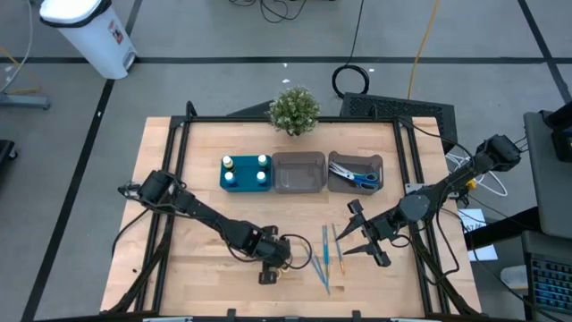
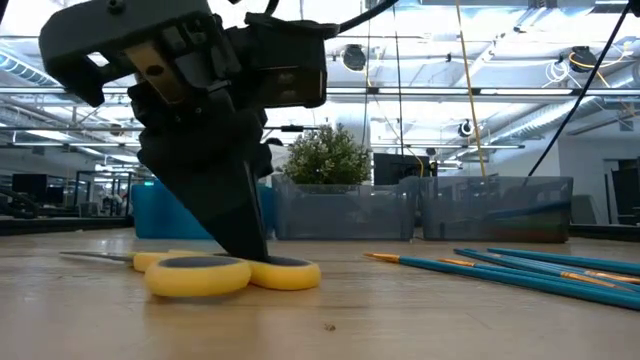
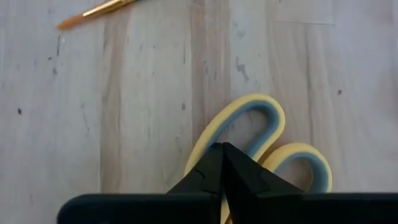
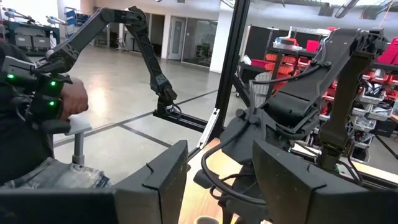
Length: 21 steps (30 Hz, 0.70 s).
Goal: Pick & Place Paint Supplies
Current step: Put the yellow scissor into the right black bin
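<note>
Yellow-handled scissors [image 2: 230, 272] lie flat on the wooden table near its front edge, blades [image 2: 95, 257] pointing away from the handles. My left gripper [image 3: 222, 148] stands over them, pointing steeply down and shut, its tips at one handle loop [image 3: 249, 118]. Several thin blue brushes [image 1: 326, 255] lie on the table just right of it. My right gripper [image 1: 366, 238] hangs open above the table right of the brushes, with nothing between its fingers [image 4: 168, 180]. White-capped bottles stand in the teal tray [image 1: 246, 173]. My left gripper has its shut fingertips [image 3: 214, 158] down on the yellow rim of one handle loop [image 3: 205, 140], coming from above at a steep slant. The scissors lie flat on the table. Whether any of the rim is caught between the tips I cannot tell.
Two grey bins [image 1: 299, 172] stand at the back beside the tray; the right one [image 1: 356, 172] holds blue-handled scissors. A potted plant [image 1: 294, 110] sits at the far edge. A person's hand [image 4: 71, 99] shows beyond the table in the right wrist view.
</note>
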Tool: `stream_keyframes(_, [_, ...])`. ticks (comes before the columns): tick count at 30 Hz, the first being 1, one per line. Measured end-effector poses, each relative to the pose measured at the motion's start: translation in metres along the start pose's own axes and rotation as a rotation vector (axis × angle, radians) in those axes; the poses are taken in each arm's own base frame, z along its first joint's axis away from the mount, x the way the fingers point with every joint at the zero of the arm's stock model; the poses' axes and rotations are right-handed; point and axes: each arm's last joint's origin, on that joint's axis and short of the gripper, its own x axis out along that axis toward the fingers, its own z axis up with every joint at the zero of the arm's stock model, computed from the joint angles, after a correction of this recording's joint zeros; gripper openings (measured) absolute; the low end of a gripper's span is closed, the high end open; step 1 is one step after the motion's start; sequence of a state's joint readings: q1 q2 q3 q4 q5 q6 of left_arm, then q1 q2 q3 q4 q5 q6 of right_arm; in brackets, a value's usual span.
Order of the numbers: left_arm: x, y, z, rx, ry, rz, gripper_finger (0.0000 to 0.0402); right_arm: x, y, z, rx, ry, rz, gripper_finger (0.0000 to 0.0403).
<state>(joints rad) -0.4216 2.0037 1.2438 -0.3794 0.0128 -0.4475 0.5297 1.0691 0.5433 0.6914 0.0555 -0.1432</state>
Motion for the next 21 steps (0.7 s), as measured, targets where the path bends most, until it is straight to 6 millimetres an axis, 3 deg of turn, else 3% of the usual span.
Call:
stream_keyframes(4, [0.000,0.004,0.002,-0.064,-0.003,0.012,0.0005,0.000,0.000,0.000,0.000,0.000,0.000,0.0171])
stream_keyframes(10, [0.000,0.015,0.007,-0.194,-0.020,0.039,0.0021,0.000,0.000,0.000,0.000,0.001,0.000,0.0171])
stream_keyframes(21, [-0.001,0.036,0.015,-0.382,-0.053,0.084,0.0014,0.000,0.000,0.000,0.000,0.001,0.000,0.0171])
